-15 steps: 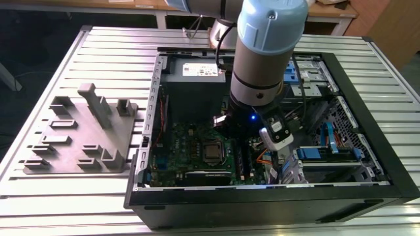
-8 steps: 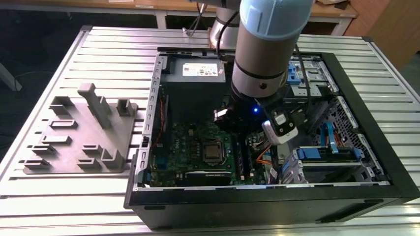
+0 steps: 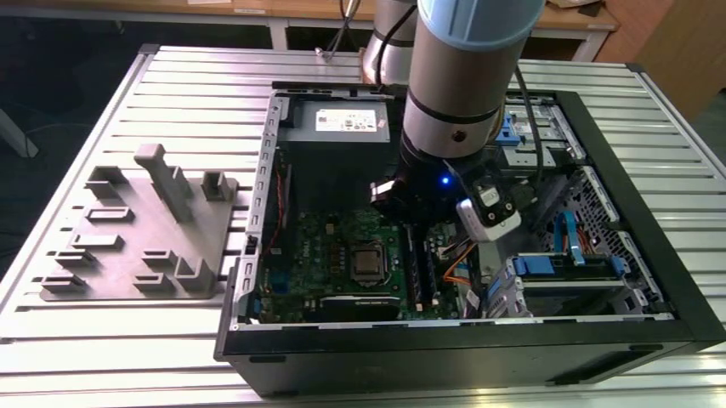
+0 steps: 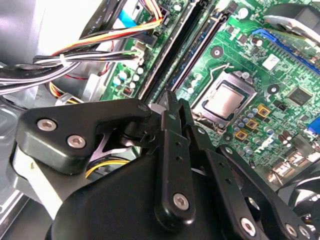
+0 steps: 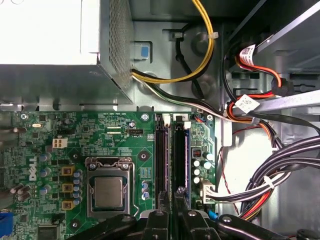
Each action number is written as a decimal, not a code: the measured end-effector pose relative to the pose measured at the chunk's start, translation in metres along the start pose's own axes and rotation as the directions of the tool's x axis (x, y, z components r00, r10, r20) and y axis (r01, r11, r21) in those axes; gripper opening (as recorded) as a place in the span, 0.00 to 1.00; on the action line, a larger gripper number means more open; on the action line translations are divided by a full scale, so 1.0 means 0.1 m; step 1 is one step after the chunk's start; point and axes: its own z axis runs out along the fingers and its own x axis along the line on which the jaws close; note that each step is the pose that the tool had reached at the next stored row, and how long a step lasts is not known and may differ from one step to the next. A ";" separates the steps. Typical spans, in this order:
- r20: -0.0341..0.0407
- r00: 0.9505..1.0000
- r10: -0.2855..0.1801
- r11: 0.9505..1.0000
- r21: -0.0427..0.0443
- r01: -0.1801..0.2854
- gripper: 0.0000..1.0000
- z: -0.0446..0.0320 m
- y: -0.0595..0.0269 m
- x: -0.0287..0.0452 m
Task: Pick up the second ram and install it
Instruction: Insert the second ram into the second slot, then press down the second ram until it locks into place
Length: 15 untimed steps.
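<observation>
In the first wrist view the gripper hung at the bottom centre of the frame, directly over the two long black memory slots beside the processor socket. Its fingers appeared drawn close together, but I could not tell whether the second ram sat between them or already in a slot. Seating it well would, I judge, mean keeping the stick square over one slot and pressing evenly, since the linkages hid the fingertips.
</observation>
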 end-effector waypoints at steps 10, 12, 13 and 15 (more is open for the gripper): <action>0.000 1.000 0.000 1.000 0.000 0.000 0.07 -0.001 0.000 0.000; 0.001 1.000 0.000 1.000 0.000 0.000 0.07 -0.001 0.000 0.000; 0.002 1.000 0.000 1.000 0.000 0.000 0.07 -0.001 0.000 0.000; 0.002 1.000 0.000 1.000 0.000 0.000 0.07 -0.001 0.000 0.000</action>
